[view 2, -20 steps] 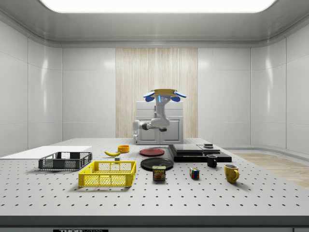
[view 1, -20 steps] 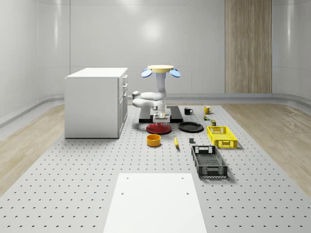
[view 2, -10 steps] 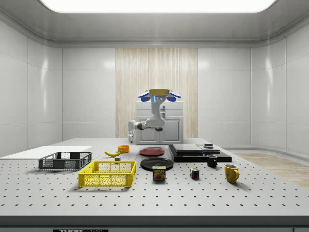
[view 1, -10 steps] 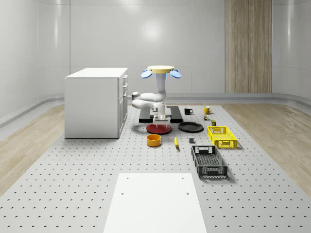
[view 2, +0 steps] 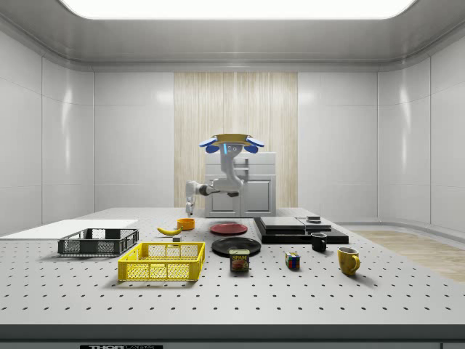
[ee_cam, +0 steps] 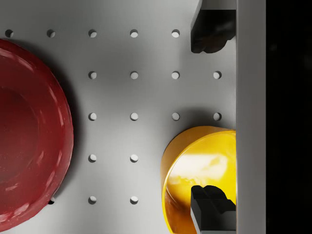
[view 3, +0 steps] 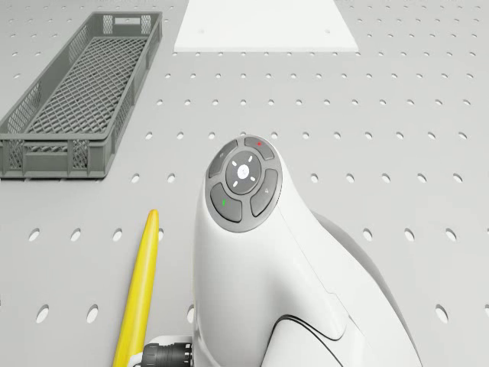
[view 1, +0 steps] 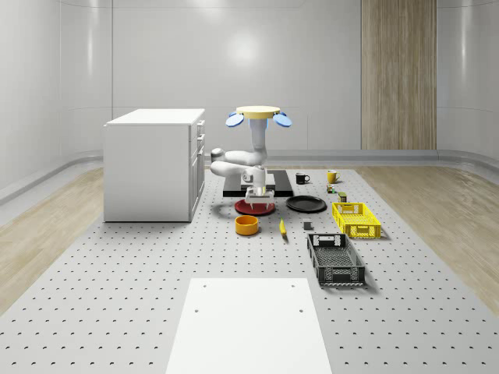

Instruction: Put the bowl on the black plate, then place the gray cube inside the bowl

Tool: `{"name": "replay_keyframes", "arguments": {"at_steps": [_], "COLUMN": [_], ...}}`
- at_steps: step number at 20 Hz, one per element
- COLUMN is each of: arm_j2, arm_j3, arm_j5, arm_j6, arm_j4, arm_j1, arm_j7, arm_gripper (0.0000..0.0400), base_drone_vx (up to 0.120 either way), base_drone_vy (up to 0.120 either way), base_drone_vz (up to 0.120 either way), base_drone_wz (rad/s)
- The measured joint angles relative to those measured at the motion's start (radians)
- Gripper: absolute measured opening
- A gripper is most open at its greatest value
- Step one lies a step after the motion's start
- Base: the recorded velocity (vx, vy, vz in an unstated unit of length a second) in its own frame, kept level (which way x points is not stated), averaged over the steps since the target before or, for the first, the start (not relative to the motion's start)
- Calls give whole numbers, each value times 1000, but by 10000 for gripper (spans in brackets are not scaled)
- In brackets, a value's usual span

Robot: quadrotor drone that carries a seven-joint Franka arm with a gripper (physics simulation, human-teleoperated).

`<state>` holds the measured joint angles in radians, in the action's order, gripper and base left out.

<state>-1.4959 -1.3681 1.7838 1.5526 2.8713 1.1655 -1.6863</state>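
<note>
neither of the two steps looks done yet. the bowl (view 1: 246, 225), an orange-yellow one, sits on the perforated table (view 1: 117, 280) just in front of the red plate (view 1: 255, 206), and the black plate (view 1: 306, 204) lies bare, beside the red plate on the side toward the yellow crate (view 1: 356, 219). bowl and black plate are apart, with the banana (view 1: 282, 227) lying near the bowl on the black plate's side.

the drone (view 1: 258, 115) hovers above the red plate with nothing under it to rest on, and its arm bends down so the gripper (view 1: 259, 192) hangs low past the red plate's near edge. in the wrist view the gripper (ee_cam: 208, 117) is spread wide, both dark fingertips (ee_cam: 209, 30) empty, one of them over the bowl's (ee_cam: 200, 175) rim and the red plate (ee_cam: 29, 134) off to the bowl's far side. so it seems to be lining up for a grasp on the bowl, not yet holding it.

a small gray block (view 1: 308, 227), which i take to be the gray cube, sits on the table beyond the banana from the bowl, near the black crate (view 1: 335, 260). it looks untouched. what is left, as i judge it: grip the bowl, carry it onto the black plate, then fetch the cube and drop it inside.
</note>
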Motion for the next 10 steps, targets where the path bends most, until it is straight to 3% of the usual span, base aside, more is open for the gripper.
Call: {"name": "replay_keyframes", "arguments": {"at_steps": [3,6,7,10], "arm_j2": [-4,-8,-10,-14], "arm_j3": [-1,-1,-1,4], "arm_j5": [-2,-3,-4,1], "arm_j6": [4,8,9,15], "arm_j4": [0,0,0,-2], "arm_j1": [1,2,2,3], "arm_j7": [-1,-1,-2,-2], "arm_gripper": [400,400,400,400], "base_drone_vx": [120,120,120,13], "base_drone_vy": [0,-107,0,0], "base_drone_vz": [0,0,0,0], "base_drone_wz": [0,0,0,0]}}
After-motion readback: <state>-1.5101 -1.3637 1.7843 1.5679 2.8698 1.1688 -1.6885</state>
